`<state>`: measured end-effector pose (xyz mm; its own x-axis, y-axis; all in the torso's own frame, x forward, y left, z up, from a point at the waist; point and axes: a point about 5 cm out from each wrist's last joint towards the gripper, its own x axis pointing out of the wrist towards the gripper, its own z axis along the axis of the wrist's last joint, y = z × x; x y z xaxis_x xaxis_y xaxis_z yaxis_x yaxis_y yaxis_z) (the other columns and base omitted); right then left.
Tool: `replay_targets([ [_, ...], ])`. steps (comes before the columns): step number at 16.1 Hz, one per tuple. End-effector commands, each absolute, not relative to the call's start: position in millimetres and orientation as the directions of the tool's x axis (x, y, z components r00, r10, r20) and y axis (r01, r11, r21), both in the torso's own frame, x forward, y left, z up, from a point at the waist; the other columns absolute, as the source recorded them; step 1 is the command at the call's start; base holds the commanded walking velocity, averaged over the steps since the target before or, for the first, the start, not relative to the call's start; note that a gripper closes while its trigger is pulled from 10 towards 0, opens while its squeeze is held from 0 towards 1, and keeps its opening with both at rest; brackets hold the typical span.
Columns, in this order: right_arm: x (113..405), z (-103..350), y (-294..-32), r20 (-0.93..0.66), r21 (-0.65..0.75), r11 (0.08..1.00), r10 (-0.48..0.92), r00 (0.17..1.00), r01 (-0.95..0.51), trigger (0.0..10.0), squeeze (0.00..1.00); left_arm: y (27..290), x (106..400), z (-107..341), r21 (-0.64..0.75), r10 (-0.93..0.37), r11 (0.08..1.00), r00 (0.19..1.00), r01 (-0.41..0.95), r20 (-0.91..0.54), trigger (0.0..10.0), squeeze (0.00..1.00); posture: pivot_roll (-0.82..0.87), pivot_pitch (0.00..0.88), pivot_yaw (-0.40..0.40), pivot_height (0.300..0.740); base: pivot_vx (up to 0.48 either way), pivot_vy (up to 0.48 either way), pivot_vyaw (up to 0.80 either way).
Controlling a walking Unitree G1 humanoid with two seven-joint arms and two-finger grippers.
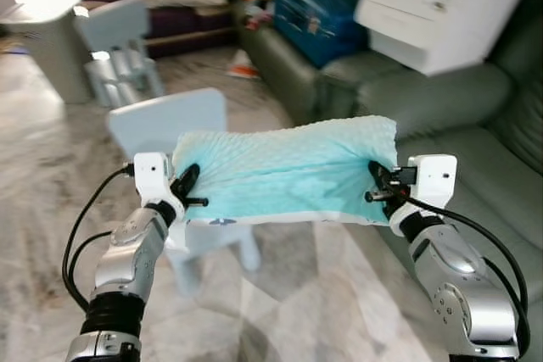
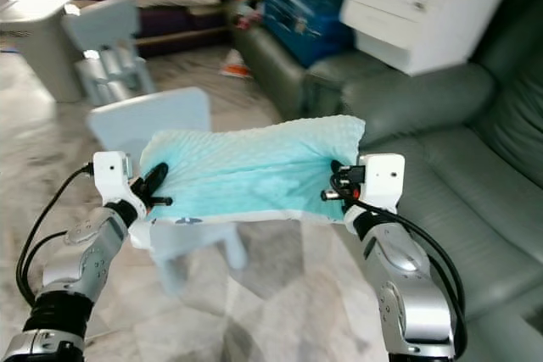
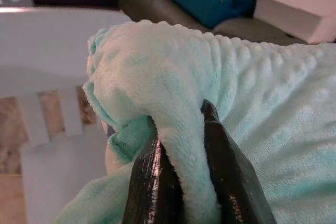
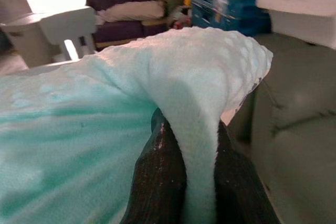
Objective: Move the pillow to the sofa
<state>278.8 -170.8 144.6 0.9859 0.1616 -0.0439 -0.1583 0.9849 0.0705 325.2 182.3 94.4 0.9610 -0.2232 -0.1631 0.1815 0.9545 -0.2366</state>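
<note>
Between the two arms, the pillow [image 1: 284, 171], mint-green w/ a bumpy cover, hangs stretched in the air, above a pale blue chair [image 1: 170, 125] and just left of the grey-green sofa [image 1: 475, 158]. Left gripper [image 1: 188, 188] fingers [image 3: 157, 182] pinch its left end; right gripper [image 1: 379, 184] fingers [image 4: 160, 177] clamp a fold at its right end. White box [image 1: 437, 14] & blue case [image 1: 318, 6] sit on the sofa's far part.

Both arms reach forward, raised; the left gripper [image 1: 188, 186] and right gripper [image 1: 379, 182] each pinch fabric between closed fingers
</note>
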Motion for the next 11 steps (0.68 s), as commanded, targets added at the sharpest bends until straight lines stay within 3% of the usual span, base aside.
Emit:
replay_targets([
  [1,278.7,156.3,-174.6,0.002,0.060,0.989,0.137,0.991,-0.137,10.0,0.00,186.3,325.4,96.7,-0.237,-0.218,0.955,0.963,0.177,-0.159,10.0,0.00,-0.19,0.000,0.045,0.740,0.364,0.000,0.00],
  [3,278.9,155.9,-174.5,-0.001,0.061,0.988,0.139,0.990,-0.139,10.0,0.00,185.7,325.4,96.6,-0.237,-0.221,0.955,0.962,0.180,-0.159,10.0,0.00,-0.19,0.000,0.043,0.740,0.356,0.000,-0.30],
  [11,278.9,155.6,-174.0,-0.004,0.063,0.988,0.144,0.990,-0.144,10.0,0.00,185.1,323.7,93.9,-0.244,-0.226,0.953,0.960,0.181,-0.168,10.0,0.00,-0.19,0.000,0.042,0.740,0.359,0.000,-0.69],
])
